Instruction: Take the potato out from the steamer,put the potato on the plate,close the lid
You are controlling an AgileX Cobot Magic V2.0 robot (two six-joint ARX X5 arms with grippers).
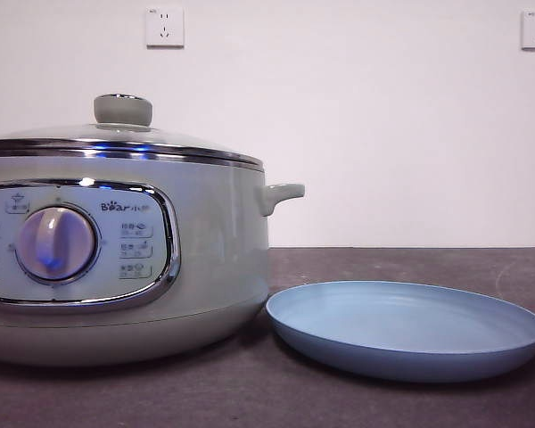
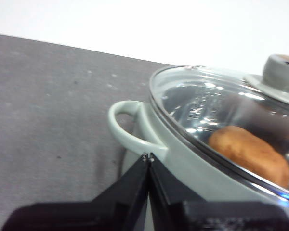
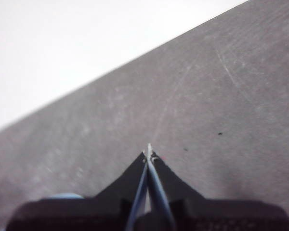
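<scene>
The pale grey-green steamer [image 1: 116, 259] stands at the left of the table with its glass lid [image 1: 116, 138] on, knob [image 1: 123, 109] up. Through the lid [image 2: 207, 106] in the left wrist view I see the orange-brown potato [image 2: 250, 154] lying inside the steamer [image 2: 183, 163]. My left gripper [image 2: 148, 157] is shut and holds nothing, close to the pot's side handle [image 2: 123, 127]. The light-blue plate [image 1: 406, 328] lies bare to the right of the steamer. My right gripper [image 3: 148, 153] is shut and holds nothing, over bare table; a sliver of the plate [image 3: 65, 196] shows by it.
The dark grey table [image 1: 410, 263] runs back to a white wall with two sockets [image 1: 164, 27]. The steamer's small handle [image 1: 281, 194] sticks out toward the plate.
</scene>
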